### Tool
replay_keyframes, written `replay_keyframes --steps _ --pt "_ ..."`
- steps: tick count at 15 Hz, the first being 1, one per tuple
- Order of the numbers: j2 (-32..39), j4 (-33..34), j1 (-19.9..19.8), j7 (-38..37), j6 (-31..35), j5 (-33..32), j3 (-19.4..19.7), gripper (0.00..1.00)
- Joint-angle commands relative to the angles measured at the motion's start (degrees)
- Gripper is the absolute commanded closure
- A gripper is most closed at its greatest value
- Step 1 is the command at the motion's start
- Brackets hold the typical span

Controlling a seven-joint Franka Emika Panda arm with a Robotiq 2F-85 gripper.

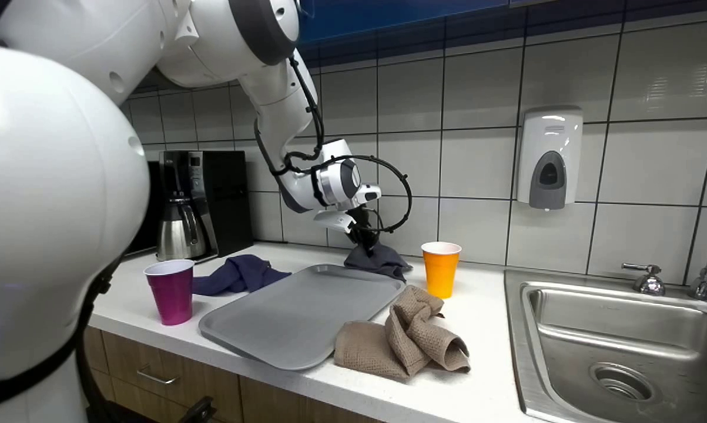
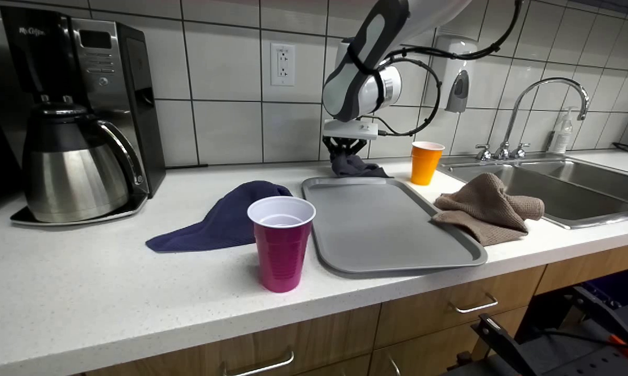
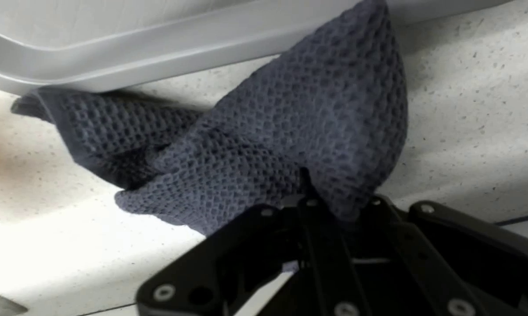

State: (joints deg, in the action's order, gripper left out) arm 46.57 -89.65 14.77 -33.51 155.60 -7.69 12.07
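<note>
Charcoal-grey waffle-weave cloth [image 3: 264, 145] gripped behind a flat grey rectangular tray [image 2: 392, 224]

A black two-finger gripper [image 3: 340, 199], at the bottom of the wrist view, has a bunched fold of the cloth pinched between its fingers; that raised ridge probably gives a surer hold than flat fabric. Loose folds rest on the white speckled counter [image 3: 465, 109] along the tray's wall-side rim; at the top of the wrist view one crosses that rim, contact unclear. A white tiled wall [image 1: 476, 158] stands close behind, so room looks tight there; upward looks roomier. Right of the cloth in both exterior views, an orange plastic cup [image 1: 440, 270] stands upright near the tray's corner, narrowing that side; a crumpled brown waffle-weave cloth [image 1: 400, 341] laps the tray's right rim. Farther off at the left, a navy cloth [image 2: 235, 219] lies near an upright magenta cup [image 2: 282, 256] by the counter's front edge.
</note>
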Motion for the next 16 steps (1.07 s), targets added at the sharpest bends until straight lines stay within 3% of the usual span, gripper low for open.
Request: replay_keyframes --steps 1,5,6,7,14,16 --pt "1.9 3.5 -0.8 1.9 -2.6 1.5 -0.4 0.97" --pt "2.9 4.6 -1.1 2.2 -3.5 1.9 -0.6 0.97" --pt "3.0 4.7 -1.2 2.4 -3.7 2.0 -0.7 0.62" --pt "2.9 4.7 -1.3 2.5 -3.8 2.1 -0.8 0.61" --pt "1.7 3.4 -0.7 3.0 -3.3 2.1 -0.8 0.09" --pt "1.2 2.7 -0.4 3.0 -3.0 2.0 -0.8 0.0"
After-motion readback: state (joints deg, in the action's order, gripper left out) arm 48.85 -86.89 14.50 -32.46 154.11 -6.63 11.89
